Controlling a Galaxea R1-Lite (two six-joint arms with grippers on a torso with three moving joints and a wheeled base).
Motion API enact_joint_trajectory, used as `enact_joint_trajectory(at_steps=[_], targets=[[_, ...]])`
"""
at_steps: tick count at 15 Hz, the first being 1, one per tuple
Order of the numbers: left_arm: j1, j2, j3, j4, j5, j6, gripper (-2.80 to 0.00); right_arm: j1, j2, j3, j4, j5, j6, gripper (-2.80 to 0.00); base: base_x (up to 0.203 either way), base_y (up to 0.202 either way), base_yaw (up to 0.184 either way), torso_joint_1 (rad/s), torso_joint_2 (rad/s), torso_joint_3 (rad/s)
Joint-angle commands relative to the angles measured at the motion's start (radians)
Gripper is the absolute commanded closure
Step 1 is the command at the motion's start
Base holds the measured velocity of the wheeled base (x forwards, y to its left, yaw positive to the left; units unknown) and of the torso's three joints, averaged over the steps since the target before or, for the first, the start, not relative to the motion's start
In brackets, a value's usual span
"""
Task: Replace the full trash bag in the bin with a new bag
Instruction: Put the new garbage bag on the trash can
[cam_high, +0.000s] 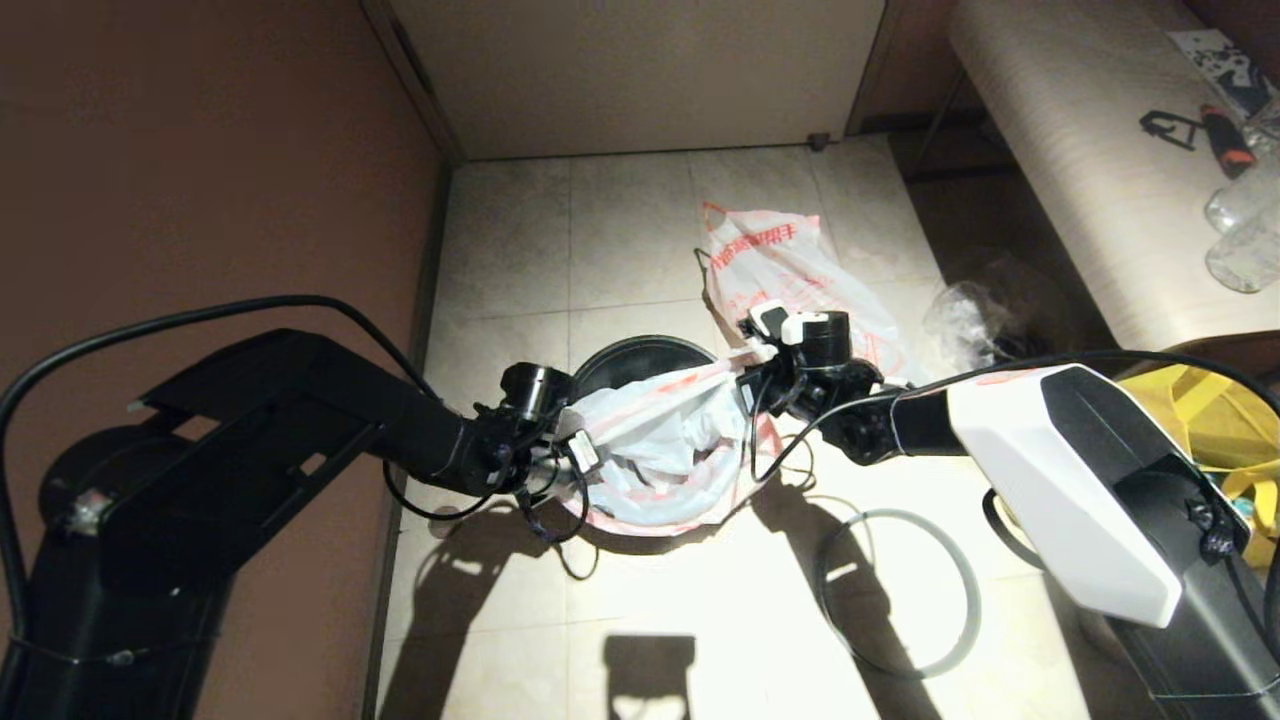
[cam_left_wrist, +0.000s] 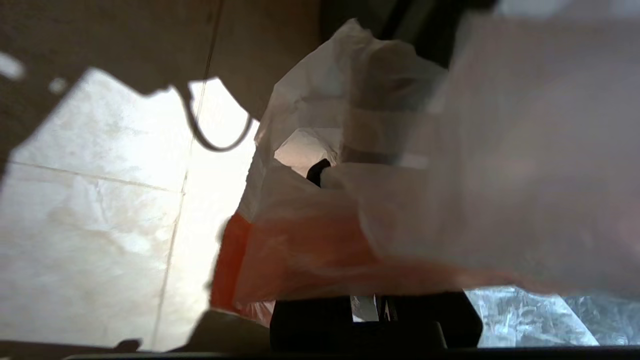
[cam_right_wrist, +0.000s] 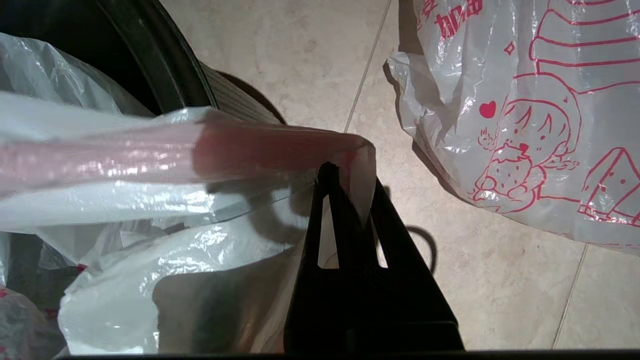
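The new bag (cam_high: 790, 270) already lies out on the floor past the bin (cam_high: 640, 362), while the left claw (cam_high: 572, 448) and right claw (cam_high: 752, 372), each clamped on the full trash bag (cam_high: 660, 440), hold it at the bin's mouth, not yet lifted out

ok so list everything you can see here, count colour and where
full trash bag: one, cloudy white with red-orange edges, in the bin between both claws
bin: one, black, on the floor tiles
new bag: one, white with red print, on the floor beyond the bin
grey hoop: one, on the floor by the right arm
yellow tote: one, far right
left claw: shut on the full trash bag's edge
right claw: shut on its handle
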Motion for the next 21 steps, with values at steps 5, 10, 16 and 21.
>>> enact_joint_trajectory(at_steps=[5,10,16,21], targets=[[0.002,-0.06,0.012,0.059,-0.029,0.042,0.0,0.009,-0.042,0.073,0.004,-0.003,0.006,0.0,0.0,0.0,0.0,0.0,0.0,0.0],[-0.01,-0.136,0.003,0.162,-0.03,0.073,0.0,0.019,-0.111,0.186,0.0,-0.004,0.022,0.0,0.0,0.0,0.0,0.0,0.0,0.0],[-0.016,-0.075,-0.007,0.194,-0.043,0.077,0.0,0.027,-0.132,0.241,-0.002,-0.005,0.069,-0.56,0.0,0.0,0.0,0.0,0.0,0.0],[-0.017,-0.056,-0.009,0.189,-0.046,0.091,0.0,0.031,-0.143,0.276,-0.06,-0.025,0.07,-2.8,0.0,0.0,0.0,0.0,0.0,0.0]])
